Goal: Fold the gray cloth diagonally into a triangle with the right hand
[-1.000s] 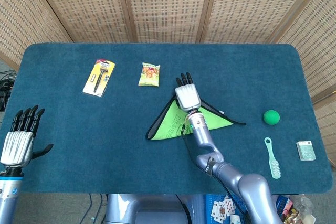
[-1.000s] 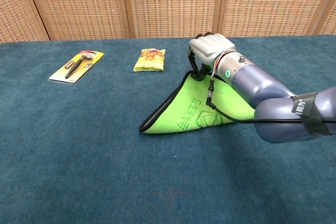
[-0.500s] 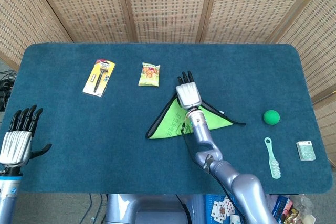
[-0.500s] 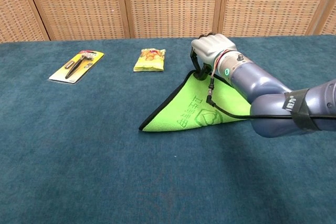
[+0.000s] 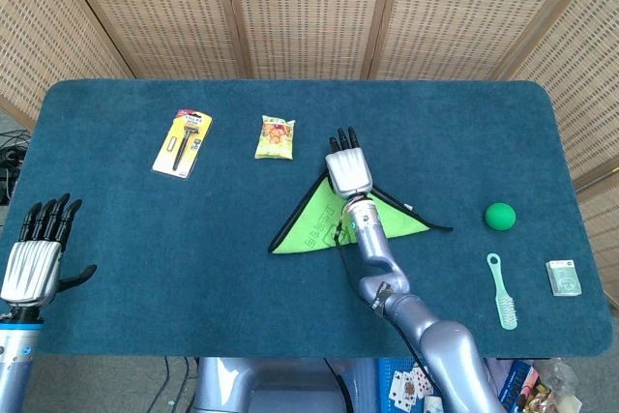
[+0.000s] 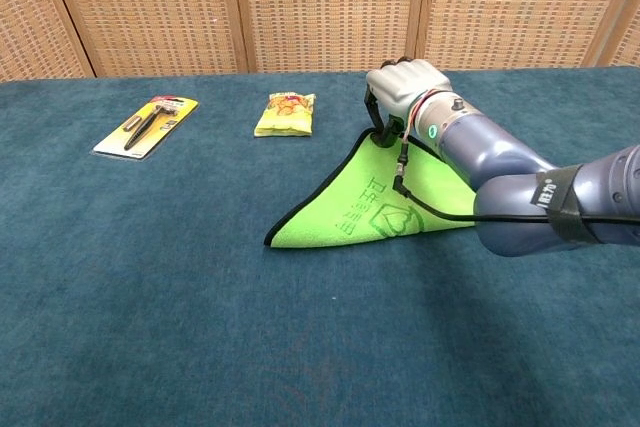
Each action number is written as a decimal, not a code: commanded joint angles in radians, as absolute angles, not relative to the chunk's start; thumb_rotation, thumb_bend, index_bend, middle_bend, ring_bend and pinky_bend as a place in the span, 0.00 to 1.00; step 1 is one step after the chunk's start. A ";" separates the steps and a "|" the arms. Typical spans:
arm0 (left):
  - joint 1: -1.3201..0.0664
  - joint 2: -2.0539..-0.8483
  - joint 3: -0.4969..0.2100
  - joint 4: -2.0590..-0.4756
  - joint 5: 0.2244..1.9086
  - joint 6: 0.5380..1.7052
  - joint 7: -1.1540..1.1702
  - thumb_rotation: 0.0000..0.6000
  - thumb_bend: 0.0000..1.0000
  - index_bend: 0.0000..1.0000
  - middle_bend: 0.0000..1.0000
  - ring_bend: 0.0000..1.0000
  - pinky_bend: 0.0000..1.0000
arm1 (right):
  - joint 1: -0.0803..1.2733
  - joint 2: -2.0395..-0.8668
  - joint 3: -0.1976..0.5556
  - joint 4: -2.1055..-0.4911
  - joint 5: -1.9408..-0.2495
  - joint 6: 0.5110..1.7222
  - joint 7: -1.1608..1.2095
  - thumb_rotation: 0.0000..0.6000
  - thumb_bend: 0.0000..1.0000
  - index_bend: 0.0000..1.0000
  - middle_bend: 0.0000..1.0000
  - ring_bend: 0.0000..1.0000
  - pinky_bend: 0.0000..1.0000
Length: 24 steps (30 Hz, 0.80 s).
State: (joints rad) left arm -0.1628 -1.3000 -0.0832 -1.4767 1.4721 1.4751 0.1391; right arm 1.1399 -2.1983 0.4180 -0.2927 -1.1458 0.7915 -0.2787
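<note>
The cloth (image 5: 314,224) (image 6: 365,212) lies folded into a triangle at the table's middle, its bright green face up and a dark gray edge showing along its sides. My right hand (image 5: 348,169) (image 6: 405,87) sits at the far apex of the triangle, where its fingers curl down and pinch the top corner against the table. The forearm crosses the cloth's right part and hides it. My left hand (image 5: 39,253) hovers at the table's near left edge, fingers apart and holding nothing, far from the cloth.
A carded tool pack (image 5: 183,142) (image 6: 147,124) and a yellow snack packet (image 5: 276,136) (image 6: 285,113) lie at the back left. A green ball (image 5: 500,216), a mint comb (image 5: 502,292) and a small box (image 5: 563,278) sit at the right.
My right hand has drawn the top corner slightly farther back, and the folded cloth has flattened and stretched. The left hand has barely shifted.
</note>
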 commanded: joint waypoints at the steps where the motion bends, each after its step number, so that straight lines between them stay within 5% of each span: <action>1: -0.163 -1.300 -0.083 -1.477 1.472 1.475 0.139 1.00 0.16 0.00 0.00 0.00 0.00 | 1.143 -2.199 0.418 -0.287 -1.145 0.789 -0.276 1.00 0.52 0.65 0.21 0.00 0.00; 24: -0.162 -1.299 -0.081 -1.480 1.473 1.478 0.143 1.00 0.16 0.00 0.00 0.00 0.00 | 1.153 -2.199 0.422 -0.250 -1.133 0.755 -0.268 1.00 0.52 0.65 0.21 0.00 0.00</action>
